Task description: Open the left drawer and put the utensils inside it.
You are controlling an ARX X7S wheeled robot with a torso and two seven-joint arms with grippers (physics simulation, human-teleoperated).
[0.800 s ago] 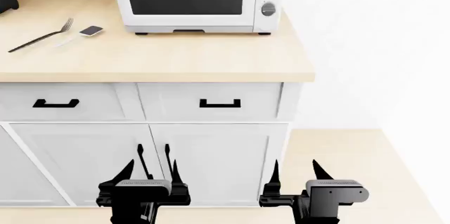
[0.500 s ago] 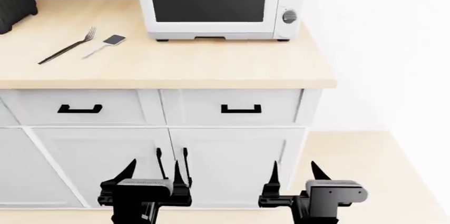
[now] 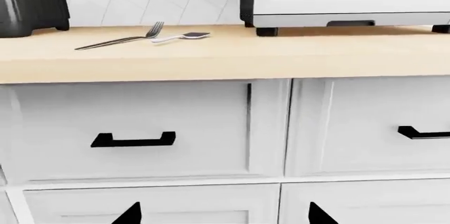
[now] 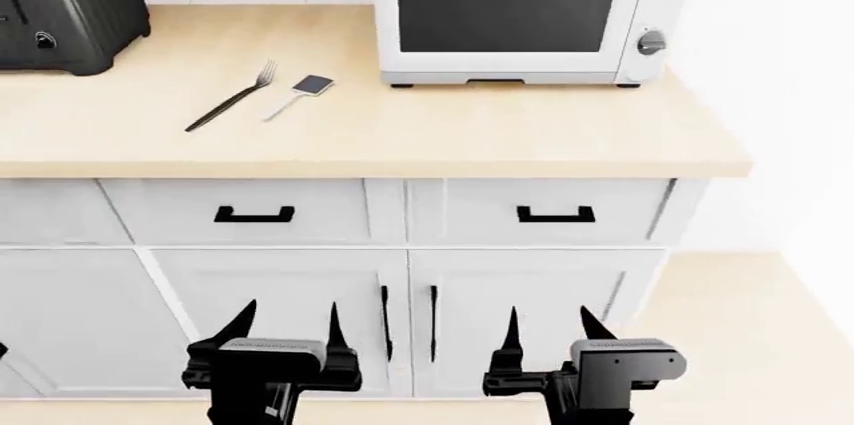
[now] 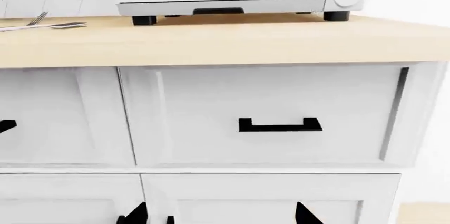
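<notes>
The left drawer (image 4: 160, 211) is shut, a white front with a black bracket handle (image 4: 254, 214) under the wooden counter; in the left wrist view the left drawer (image 3: 204, 129) faces me straight on. The utensils lie side by side on the counter above it: a black-handled fork (image 4: 234, 95) and a small spatula (image 4: 296, 95) with a dark square head. Both are also in the left wrist view, fork (image 3: 119, 39) and spatula (image 3: 181, 37). My left gripper (image 4: 287, 325) and right gripper (image 4: 551, 327) hang open and empty, low in front of the cabinet doors, well short of the drawers.
The matching right drawer (image 4: 614, 211) is shut; its handle (image 5: 280, 125) faces the right wrist. A black toaster (image 4: 60, 10) stands back left, a white oven (image 4: 514, 10) back right. Cabinet doors (image 4: 280, 305) sit below. The counter ends at the right, with wooden floor (image 4: 747, 345) beyond.
The head view has swung left: counter, drawers and utensils sit further right in frame, and the black toaster has come into view. Both grippers stay open and empty.
</notes>
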